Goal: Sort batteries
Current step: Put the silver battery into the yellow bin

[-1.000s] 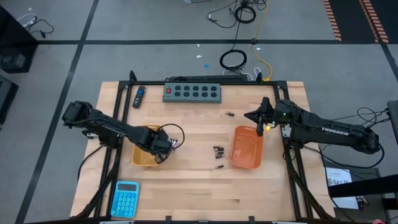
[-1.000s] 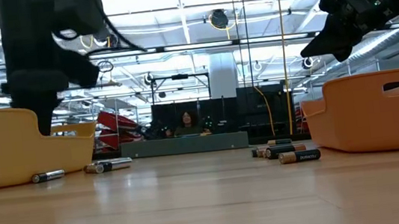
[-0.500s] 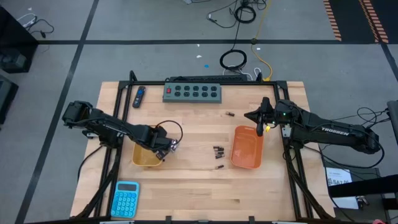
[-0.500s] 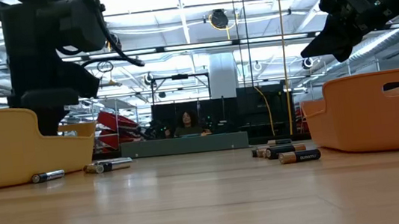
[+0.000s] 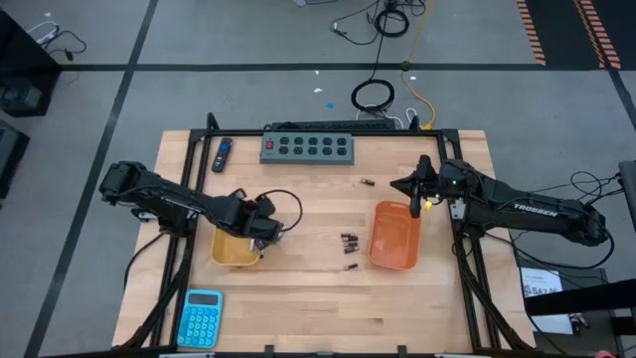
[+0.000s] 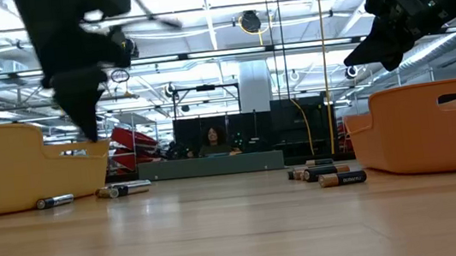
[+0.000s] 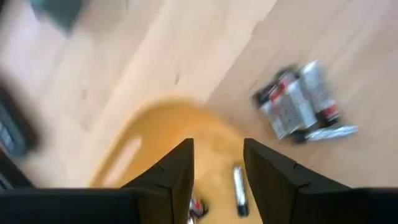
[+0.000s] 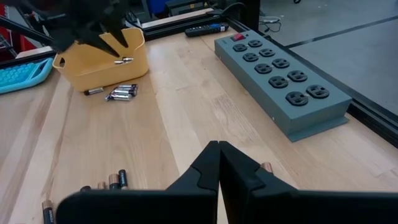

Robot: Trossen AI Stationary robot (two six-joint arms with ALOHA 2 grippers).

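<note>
The little round batteries lie in a few spots on the pale wooden table. A small bunch of silvery-grey batteries lies on the wood just beside the yellow plastic bin. They lie flat and side by side, most pointing about the same way, but one turned at an angle. From the low view, that bunch lies with its long sides across the picture, and one more silvery battery lies by itself next to the bin's wall. Inside the yellow bin there is one silvery battery lying flat on the floor of the bin, and part of another one shows near it.

A second bunch, the small dark batteries, lies in the middle of the table, near the orange plastic bin but not touching it. One dark battery lies a bit apart from that bunch, closer to the front edge. One more tiny battery lies alone, farther back, near the grey power strip with many sockets.

The left gripper hangs over the edge of the yellow bin, close to the silvery bunch. Its two dark fingers stand a little apart with nothing between them.

The right gripper waits in the air above the back edge of the orange bin. Its fingers are pressed together and hold nothing.

A blue calculator lies at the front of the table. A blue-and-black stick-shaped gadget lies at the back, left of the power strip.
</note>
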